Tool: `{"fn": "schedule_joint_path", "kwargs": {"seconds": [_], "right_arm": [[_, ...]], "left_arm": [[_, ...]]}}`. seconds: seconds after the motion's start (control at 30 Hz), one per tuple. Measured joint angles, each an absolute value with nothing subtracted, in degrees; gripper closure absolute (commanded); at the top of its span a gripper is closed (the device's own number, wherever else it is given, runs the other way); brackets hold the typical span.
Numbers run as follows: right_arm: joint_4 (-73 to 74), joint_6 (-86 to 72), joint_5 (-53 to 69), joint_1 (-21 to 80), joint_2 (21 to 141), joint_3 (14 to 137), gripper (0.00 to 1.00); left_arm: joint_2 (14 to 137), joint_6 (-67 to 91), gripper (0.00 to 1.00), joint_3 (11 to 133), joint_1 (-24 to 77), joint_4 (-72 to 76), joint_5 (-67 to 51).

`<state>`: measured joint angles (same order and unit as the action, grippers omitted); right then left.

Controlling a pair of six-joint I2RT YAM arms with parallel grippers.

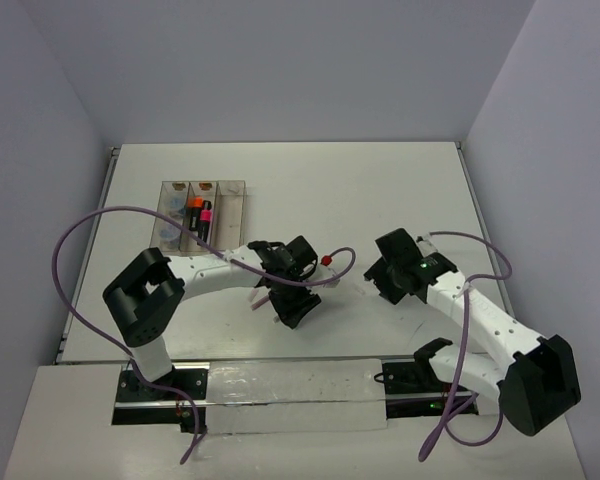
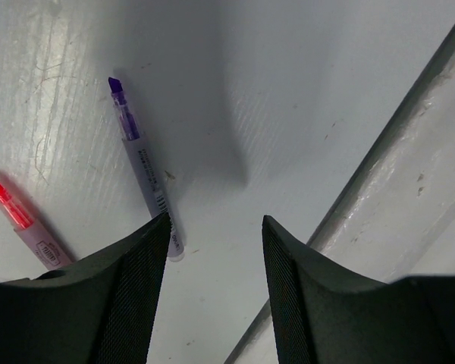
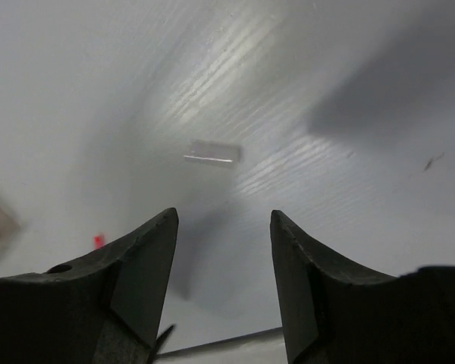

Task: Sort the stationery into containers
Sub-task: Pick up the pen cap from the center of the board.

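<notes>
The clear three-compartment tray (image 1: 231, 203) stands at the back left. It holds an orange-black highlighter (image 1: 192, 211), a pink-black highlighter (image 1: 206, 218) and bluish round pieces (image 1: 168, 217). My left gripper (image 1: 296, 285) is open and empty over the table's middle. In the left wrist view it (image 2: 216, 227) hovers beside a purple-tipped pen (image 2: 144, 174), whose end lies by the left finger. A red-tipped pink pen (image 2: 24, 224) lies further left. My right gripper (image 1: 386, 268) is open and empty. In the right wrist view it (image 3: 224, 220) points at a pale bar (image 3: 212, 152) lying ahead on the table.
A small red spot shows between the two grippers. A purple cable (image 1: 75, 235) loops over the left side. A raised strip at the table's near edge (image 2: 409, 144) runs to the right of the left gripper. White walls close in the table.
</notes>
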<state>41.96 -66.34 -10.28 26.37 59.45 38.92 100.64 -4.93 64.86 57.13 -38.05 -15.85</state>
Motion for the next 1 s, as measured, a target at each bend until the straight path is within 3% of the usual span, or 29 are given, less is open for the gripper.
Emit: {"fn": "schedule_joint_path", "kwargs": {"seconds": [0.2, 0.4, 0.7, 1.0], "right_arm": [[42.0, -89.9, -7.7, 26.4, 51.3, 36.3, 0.45], [40.8, -104.5, -6.8, 26.3, 48.7, 33.6, 0.4], [39.0, -110.2, -0.9, 23.1, 64.3, 34.9, 0.35], [36.5, -110.7, 1.1, 21.7, 68.8, 34.9, 0.35]], "left_arm": [[101.2, -4.9, 0.41, 65.5, 57.3, -38.0, -13.2], [101.3, -5.0, 0.41, 66.3, 57.3, -38.0, -11.9], [101.3, -5.0, 0.41, 66.4, 57.3, -38.0, -11.2], [100.4, -5.2, 0.41, 66.3, 57.3, -38.0, -11.1]]}}
